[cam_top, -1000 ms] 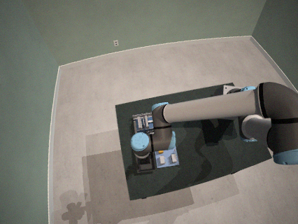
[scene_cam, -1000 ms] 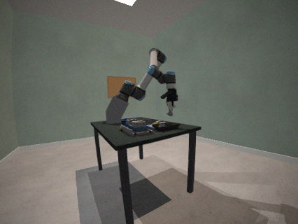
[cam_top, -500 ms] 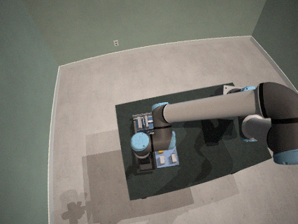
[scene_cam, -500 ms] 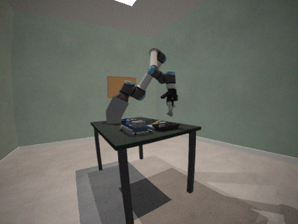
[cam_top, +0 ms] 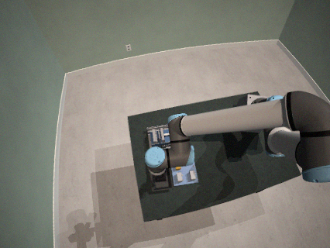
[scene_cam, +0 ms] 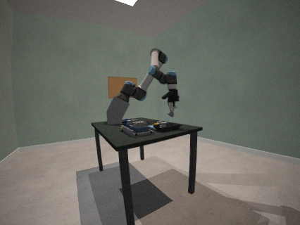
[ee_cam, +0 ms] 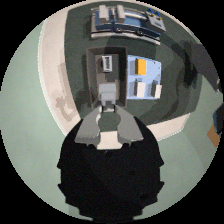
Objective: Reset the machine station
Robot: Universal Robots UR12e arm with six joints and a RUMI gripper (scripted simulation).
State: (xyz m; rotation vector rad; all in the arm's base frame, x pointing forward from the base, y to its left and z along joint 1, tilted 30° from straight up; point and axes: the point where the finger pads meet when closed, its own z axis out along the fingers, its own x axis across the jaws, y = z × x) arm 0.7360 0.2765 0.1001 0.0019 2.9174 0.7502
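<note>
Wrist view: the gripper is nearly closed on a gray block, high above the table; apparently outfeed placement, needing a pocket-up check, then lowering beside the finished part in the black outfeed tray.

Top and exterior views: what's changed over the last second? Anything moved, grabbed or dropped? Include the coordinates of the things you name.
No visible change. The arm [cam_top: 232, 118] [scene_cam: 146, 82] hasn't visibly moved, and I see no grab or release. The gripper [scene_cam: 171, 112] [ee_cam: 108, 105] appears shut on a gray block [ee_cam: 107, 91] above the table [cam_top: 217, 194] [scene_cam: 158, 138]. Vise [cam_top: 157, 134] [scene_cam: 137, 127] [ee_cam: 112, 20] and infeed plate [cam_top: 186, 180] [ee_cam: 149, 77] look unchanged.
</note>
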